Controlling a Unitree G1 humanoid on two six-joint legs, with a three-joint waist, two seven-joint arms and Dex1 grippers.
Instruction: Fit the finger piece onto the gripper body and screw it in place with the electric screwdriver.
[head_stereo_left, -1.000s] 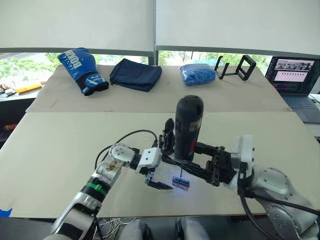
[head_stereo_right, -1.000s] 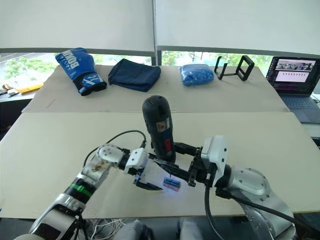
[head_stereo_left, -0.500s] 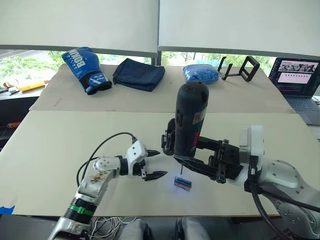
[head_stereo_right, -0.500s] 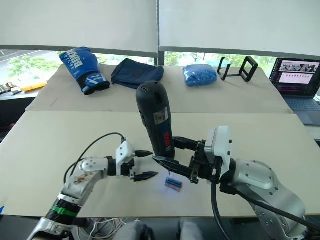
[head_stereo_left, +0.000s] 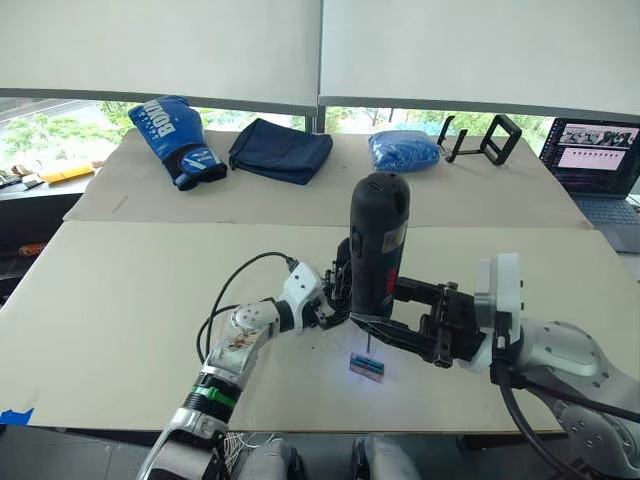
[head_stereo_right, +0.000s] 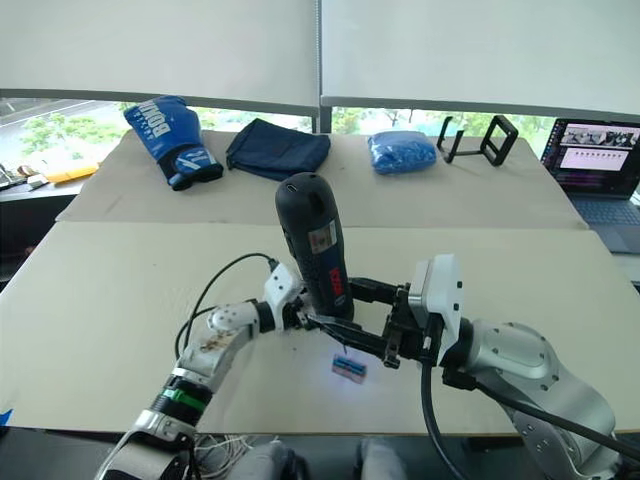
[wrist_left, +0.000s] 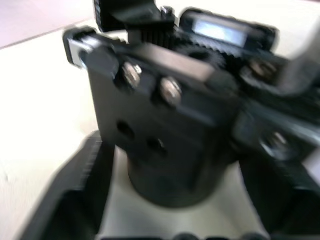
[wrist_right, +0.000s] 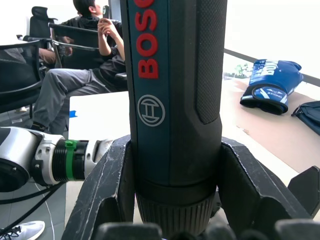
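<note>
The right gripper (head_stereo_left: 385, 322) is clamped round the thick black cylindrical electric screwdriver (head_stereo_left: 377, 248), its two black fingers pressed against the lower barrel, and the tool stands nearly upright over the pale cardboard-covered table (head_stereo_left: 120, 290). Its thin metal bit points down, with a bluish glow on the table at the small blue rectangular block (head_stereo_left: 366, 366) just beneath it.

On the other side, the left gripper (head_stereo_left: 333, 308) is right up against the small black gripper body, a mechanical assembly with a round base that sits on the table just behind the screwdriver. In the left wrist view its two black fingers stand spread either side of that round base, and whether they actually press on it I cannot tell.

Along the far edge of the table lie a blue boxing glove (head_stereo_left: 172, 138), a folded dark navy cloth (head_stereo_left: 281, 151), a crumpled blue bundle (head_stereo_left: 403, 150) and a black stand (head_stereo_left: 482, 137). An open laptop (head_stereo_left: 593, 150) sits at the far right.
</note>
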